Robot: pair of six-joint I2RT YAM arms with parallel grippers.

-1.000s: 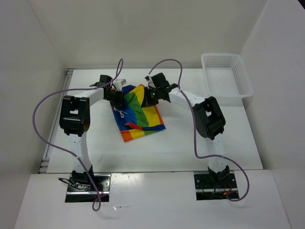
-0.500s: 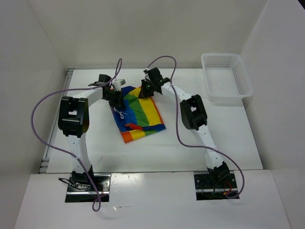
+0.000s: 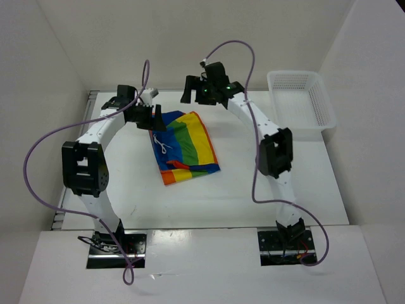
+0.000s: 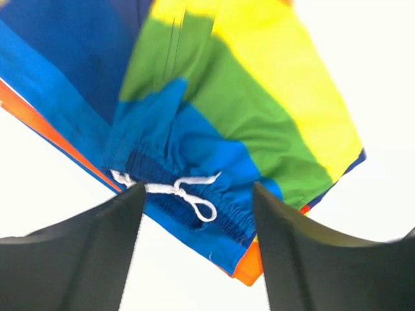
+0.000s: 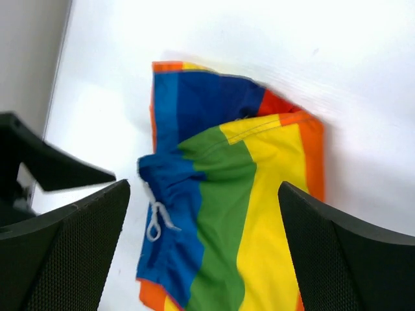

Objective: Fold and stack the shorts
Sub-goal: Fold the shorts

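Nothing to read here.
From my wrists and from above I find no lettering, label, brand or number — neither on the shorts (image 3: 186,145) nor on the basket (image 3: 302,101).

Folded shorts (image 5: 224,214) on table (image 5: 259,52); right tool (image 5: 202,191) spread above.

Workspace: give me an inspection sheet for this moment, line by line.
Surface: white table, no spills seen.
Job's things: striped shorts lie folded over near the middle of the table, with the white drawstring on top at the blue waistband.
Clutter: white mesh basket at the far right corner, apart from the shorts.
Grippers: left gripper is open above the waistband and holds nothing. Right gripper is open, raised over the far edge, and holds nothing.
Cables: purple cables loop off both arms, none across the shorts.
Surroundings: plain white walls, nothing else seen.
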